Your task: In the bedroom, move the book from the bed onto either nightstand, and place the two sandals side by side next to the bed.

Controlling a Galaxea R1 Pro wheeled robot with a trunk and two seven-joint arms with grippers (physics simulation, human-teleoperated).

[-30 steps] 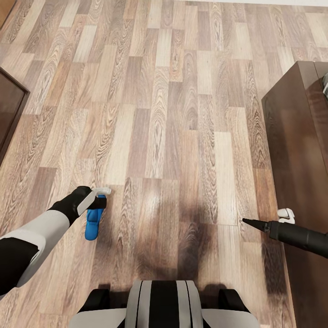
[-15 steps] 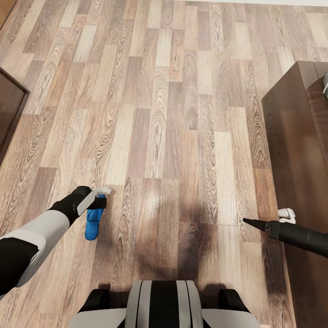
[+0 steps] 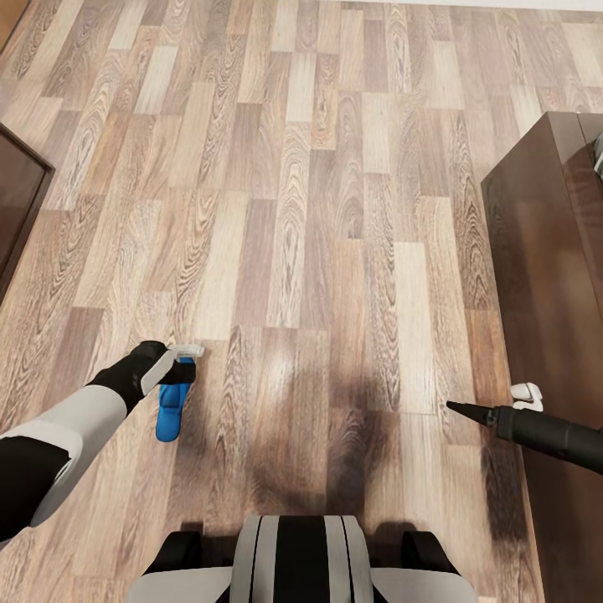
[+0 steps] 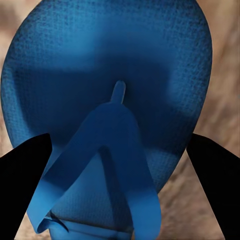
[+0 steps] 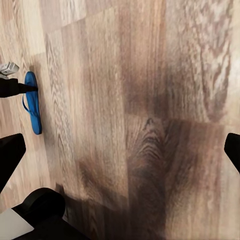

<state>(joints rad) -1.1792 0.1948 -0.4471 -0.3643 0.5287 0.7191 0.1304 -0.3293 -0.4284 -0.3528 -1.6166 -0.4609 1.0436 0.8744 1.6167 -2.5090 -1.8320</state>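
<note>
Wood-plank floor (image 3: 335, 209) throughout, dark cabinet (image 3: 553, 276) at right edge. No change across last second — left hand (image 3: 186, 362) parked at blue sandal (image 3: 171, 409), lower left, fingers straddling, contact unclear. Right hand (image 3: 469, 409) wide, empty. Can't tell whether grasp made.

The left arm (image 3: 63, 427) wears a smooth white shell between black joint sections, ending in a black wrist with a white clip. The right arm (image 3: 548, 435) is a matte black tube tapering to a point. The trunk (image 3: 301, 557) is grey-white with black stripes.
</note>
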